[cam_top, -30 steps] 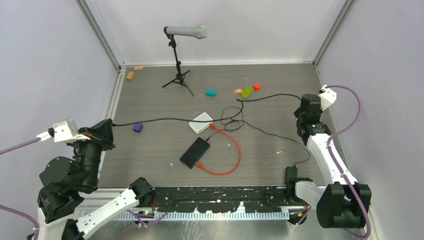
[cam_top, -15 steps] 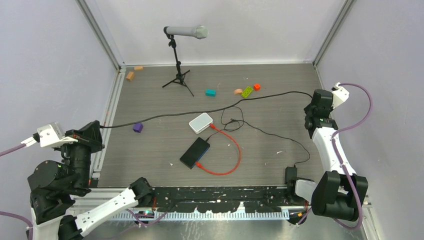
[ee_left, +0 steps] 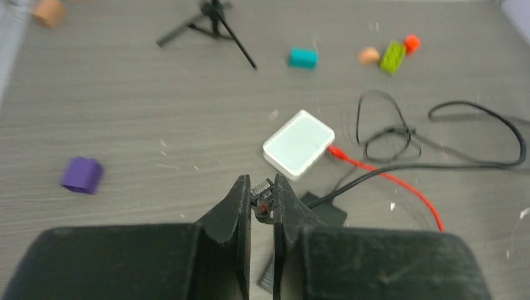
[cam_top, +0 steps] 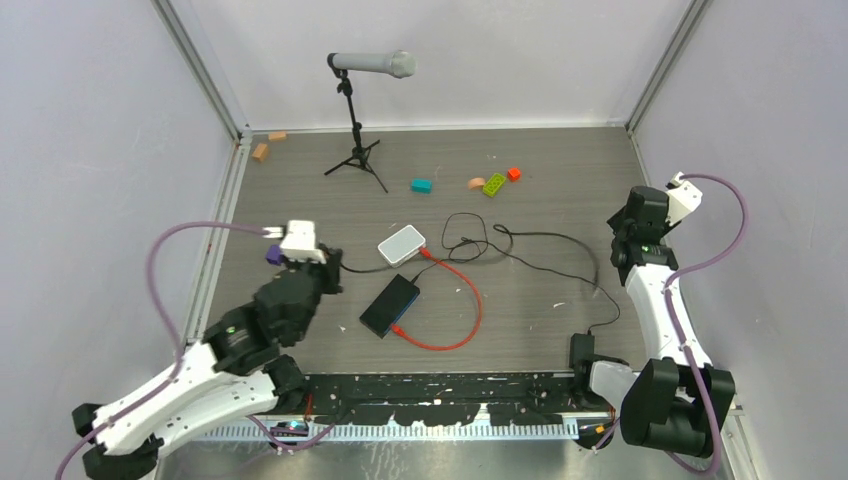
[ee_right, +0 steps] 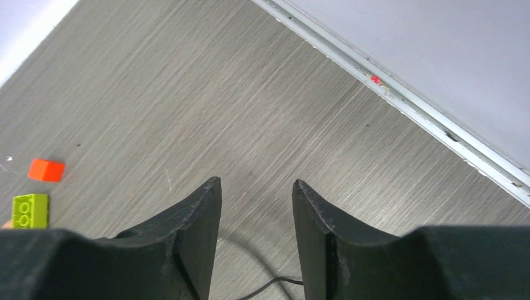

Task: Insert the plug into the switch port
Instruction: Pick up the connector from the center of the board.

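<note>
My left gripper [ee_left: 262, 199] is shut on the plug [ee_left: 264, 194], a small ridged-tip connector on a black cable [ee_left: 375, 175]. In the top view the left gripper [cam_top: 334, 271] hovers just left of the flat black box [cam_top: 390, 305], whose switch port I cannot make out. A thin red cable [cam_top: 472, 300] loops from the white box [cam_top: 402, 245] round to the black box's near end. My right gripper [ee_right: 256, 187] is open with nothing in it, over bare floor at the far right [cam_top: 632, 222]. The black cable [ee_right: 250, 290] lies below it.
A microphone stand [cam_top: 355, 130] is at the back. Purple block [cam_top: 275, 255], teal block [cam_top: 421, 185], green brick [cam_top: 494, 184], orange brick [cam_top: 513, 174] and tan blocks [cam_top: 262, 150] lie scattered. Slack black cable coils [cam_top: 465, 235] run to an adapter [cam_top: 583, 350].
My left arm swung in from the left edge toward the black box, still holding the plug. The right gripper opened and let go of the black cable, which now lies slack.
</note>
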Controlling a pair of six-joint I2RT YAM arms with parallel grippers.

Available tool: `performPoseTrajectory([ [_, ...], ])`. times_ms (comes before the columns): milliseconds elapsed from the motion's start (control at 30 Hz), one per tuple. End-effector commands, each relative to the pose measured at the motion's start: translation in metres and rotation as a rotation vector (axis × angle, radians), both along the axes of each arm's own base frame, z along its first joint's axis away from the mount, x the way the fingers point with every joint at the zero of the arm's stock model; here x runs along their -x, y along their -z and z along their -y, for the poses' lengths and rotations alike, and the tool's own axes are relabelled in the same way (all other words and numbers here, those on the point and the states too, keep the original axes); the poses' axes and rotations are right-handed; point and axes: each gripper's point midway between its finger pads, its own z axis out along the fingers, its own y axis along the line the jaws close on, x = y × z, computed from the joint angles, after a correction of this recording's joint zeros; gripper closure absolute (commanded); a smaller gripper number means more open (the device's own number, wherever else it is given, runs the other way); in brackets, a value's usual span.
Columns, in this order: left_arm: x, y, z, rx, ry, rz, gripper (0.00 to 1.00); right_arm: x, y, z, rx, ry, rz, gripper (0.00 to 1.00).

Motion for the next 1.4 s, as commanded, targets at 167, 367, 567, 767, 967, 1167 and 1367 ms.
performPoseTrajectory([
  [167,-0.019,0.040,0.092,0.230,0.191,-0.020,1.00,0.000,-0.027,0.002,0.029,-0.008,0.041,0.39],
  [367,-0.018,0.042,0.099,0.215,0.228,-0.020,1.00,-0.014,-0.075,-0.058,-0.073,-0.325,0.233,0.34],
  [567,-0.008,0.023,0.117,0.216,0.376,0.053,1.00,0.004,-0.126,-0.174,-0.064,-0.758,0.331,0.33],
  [767,0.013,0.009,0.134,0.236,0.548,0.097,1.00,0.076,-0.123,-0.294,-0.140,-1.255,0.376,0.33],
  [967,0.040,-0.010,0.149,0.291,0.726,0.129,1.00,0.164,-0.123,-0.362,-0.291,-1.700,0.547,0.33],
  [1167,0.063,-0.026,0.163,0.349,0.882,0.191,1.00,0.192,-0.129,-0.387,-0.430,-1.865,0.697,0.31],
  [1367,0.079,-0.038,0.178,0.366,1.003,0.205,1.00,0.187,-0.129,-0.409,-0.441,-1.923,0.734,0.30],
])
